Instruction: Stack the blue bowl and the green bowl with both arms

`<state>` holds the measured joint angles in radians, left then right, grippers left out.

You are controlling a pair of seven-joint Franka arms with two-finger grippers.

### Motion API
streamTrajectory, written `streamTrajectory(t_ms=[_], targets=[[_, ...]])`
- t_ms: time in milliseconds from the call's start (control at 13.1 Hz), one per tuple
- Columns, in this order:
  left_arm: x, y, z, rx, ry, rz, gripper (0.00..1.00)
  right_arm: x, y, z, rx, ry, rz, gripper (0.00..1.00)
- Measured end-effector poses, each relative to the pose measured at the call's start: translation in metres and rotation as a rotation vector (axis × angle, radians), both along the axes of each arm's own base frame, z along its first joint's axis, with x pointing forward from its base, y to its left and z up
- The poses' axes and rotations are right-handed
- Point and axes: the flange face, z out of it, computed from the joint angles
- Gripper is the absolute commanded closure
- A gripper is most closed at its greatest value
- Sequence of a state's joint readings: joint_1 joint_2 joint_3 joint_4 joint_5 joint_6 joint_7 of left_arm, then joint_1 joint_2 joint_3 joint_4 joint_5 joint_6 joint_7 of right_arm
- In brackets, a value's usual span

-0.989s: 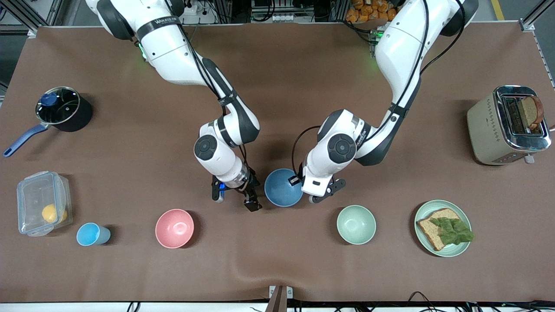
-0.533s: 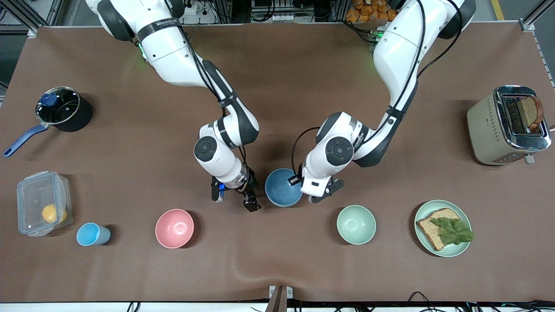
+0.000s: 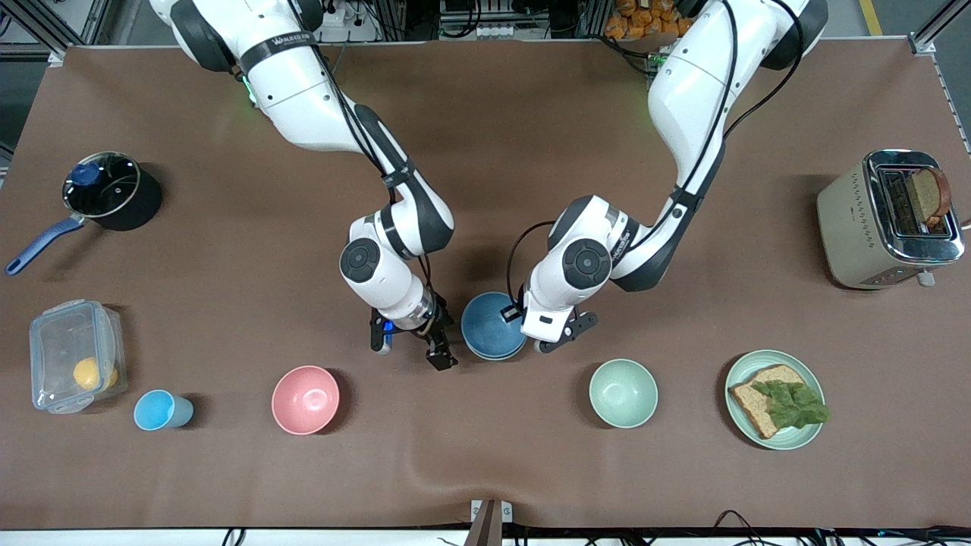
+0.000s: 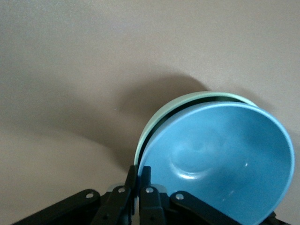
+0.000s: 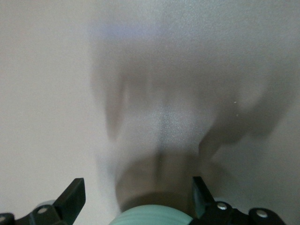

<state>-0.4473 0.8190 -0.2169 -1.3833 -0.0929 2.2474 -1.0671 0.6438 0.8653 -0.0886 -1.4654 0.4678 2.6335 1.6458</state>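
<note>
The blue bowl sits tilted inside the sage-green bowl at mid-table. In the front view the green bowl is almost wholly hidden under it. My left gripper is shut on the blue bowl's rim at the side toward the left arm's end; the left wrist view shows its gripper clamped there, with the blue bowl nested in the green one. My right gripper is open and empty, just beside the bowls toward the right arm's end. In the right wrist view, the gripper has the green bowl's wall between its fingers.
A pink bowl, a light-blue cup and a clear box lie nearer the front camera toward the right arm's end. A paler mint bowl, a sandwich plate and a toaster are toward the left arm's end. A saucepan stands farther back.
My left gripper has shifted slightly toward the right arm's end with the blue bowl, which now looks darker and more tilted, with a second rim under it. The right arm has not moved.
</note>
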Motion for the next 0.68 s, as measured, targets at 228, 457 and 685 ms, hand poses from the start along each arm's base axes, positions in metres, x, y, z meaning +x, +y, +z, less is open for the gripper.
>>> streamTrajectory(t_ms=[228,457,685], targets=[[0.001,0.0018,-0.002,0.003,0.001,0.003,1.0,-0.0004,0.0007,0.0,0.0,0.0,0.001,0.0],[0.001,0.0024,-0.0045,0.005,0.004,0.003,1.0,-0.0005,0.0014,0.0005,0.001,-0.001,0.002,0.0],[0.0011,0.003,-0.0061,0.006,0.005,0.004,0.72,0.0008,0.0016,0.0026,0.002,-0.006,0.003,0.0]])
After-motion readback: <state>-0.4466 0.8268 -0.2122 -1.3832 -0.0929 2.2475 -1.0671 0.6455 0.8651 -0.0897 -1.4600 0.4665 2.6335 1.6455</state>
